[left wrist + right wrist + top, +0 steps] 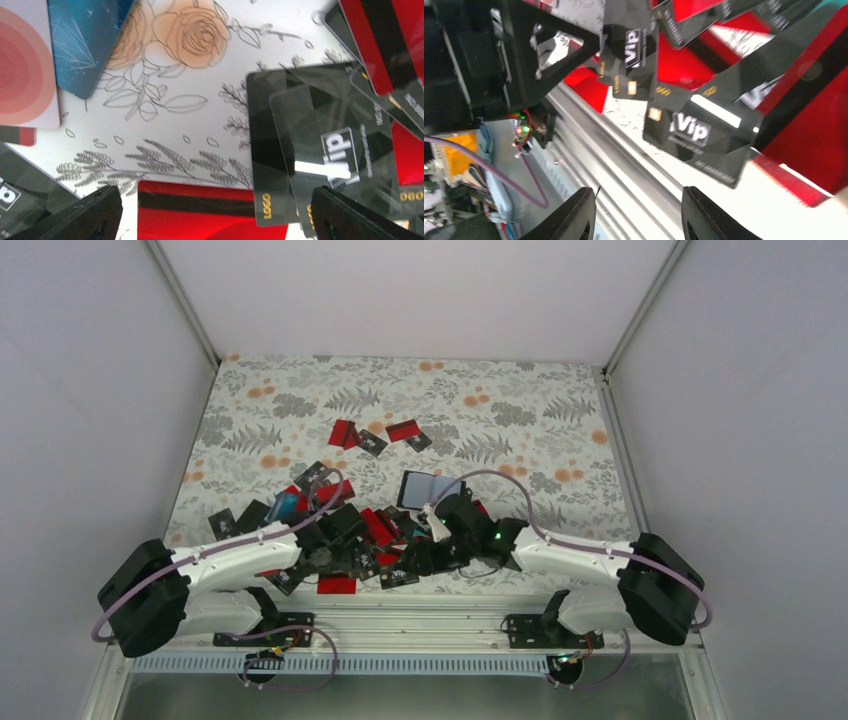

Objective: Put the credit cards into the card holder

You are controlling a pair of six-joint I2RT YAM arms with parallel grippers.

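The credit cards (372, 538) lie mostly in one loose, overlapping heap on the near half of the worktop (500, 400), between my two wrists. They are red and black, with a blue one or two on the left. A smaller cluster (372, 436) of red and black cards lies well apart from it, farther out. Just beyond the heap on the right is a dark rectangle with a paler face, which I take for the card holder (416, 489), though I cannot be sure from above.

My left end effector (215, 219) is low over the left of the heap with its fingers spread wide and nothing between them. Under the gap lies a red card with a black stripe (200, 210). To its right lie stacked black cards with white print (320, 150), and at the upper left a blue card (85, 40) lies beside a pale card with red rings (25, 65).

My right end effector (639, 217) is also parted and empty. It hangs over the near side of the heap, where a black Vip card (704, 135) and red cards (814, 130) overlap.
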